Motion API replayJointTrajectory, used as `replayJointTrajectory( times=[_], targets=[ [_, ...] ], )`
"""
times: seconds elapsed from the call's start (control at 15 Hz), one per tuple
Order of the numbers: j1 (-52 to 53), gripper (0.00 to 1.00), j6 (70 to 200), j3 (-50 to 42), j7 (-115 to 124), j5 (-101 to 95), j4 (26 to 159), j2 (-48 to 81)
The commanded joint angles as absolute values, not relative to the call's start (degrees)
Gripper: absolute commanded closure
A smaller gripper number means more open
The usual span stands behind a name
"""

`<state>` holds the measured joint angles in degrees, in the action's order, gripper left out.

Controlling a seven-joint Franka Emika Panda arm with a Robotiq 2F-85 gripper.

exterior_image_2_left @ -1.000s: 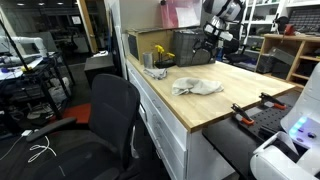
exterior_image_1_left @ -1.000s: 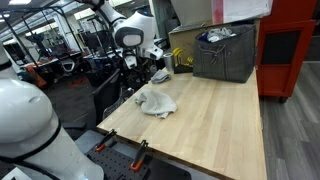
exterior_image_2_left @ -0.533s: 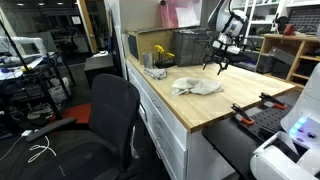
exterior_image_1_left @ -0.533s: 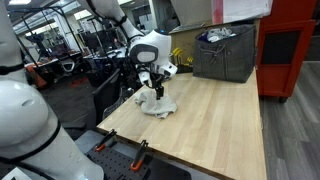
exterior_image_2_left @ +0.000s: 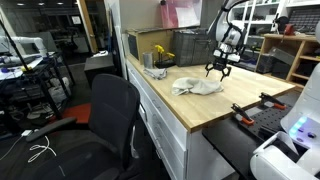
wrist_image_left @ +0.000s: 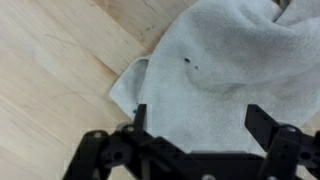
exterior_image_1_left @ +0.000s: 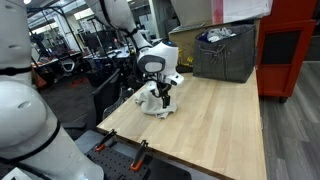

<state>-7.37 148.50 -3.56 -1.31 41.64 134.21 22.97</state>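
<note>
The hand [exterior_image_1_left: 163,97] hangs just above the crumpled white towel [exterior_image_1_left: 150,108], its 2 fingers [wrist_image_left: 140,115] spread wide, holding nothing. In the wrist view the towel fills 12 to 3 o'clock, with bare wooden table [wrist_image_left: 50,60] at 9 o'clock. A grey bin [exterior_image_1_left: 225,52] stands well apart, at the towel's 1 o'clock.

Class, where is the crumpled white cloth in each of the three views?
In an exterior view: cloth left of centre, near the table edge.
In an exterior view: cloth right of centre.
Wrist view: cloth fills the upper right.
Shared landmark: the open gripper over it.
</note>
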Motion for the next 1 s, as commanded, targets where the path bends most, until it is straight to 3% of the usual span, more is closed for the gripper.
replayJointTrajectory(
  times=[0.0,0.4,0.53,0.93],
  targets=[
    [-9.14,0.0,150.54,-2.94,-2.56,41.24,132.47,25.62],
    [-10.41,0.0,153.53,-2.48,-2.86,41.1,131.69,28.56],
    [-11.1,0.26,153.77,-1.84,-3.02,41.76,131.33,29.15],
    [-12.26,0.73,153.32,-0.52,-2.62,42.49,130.71,28.97]
  ],
)
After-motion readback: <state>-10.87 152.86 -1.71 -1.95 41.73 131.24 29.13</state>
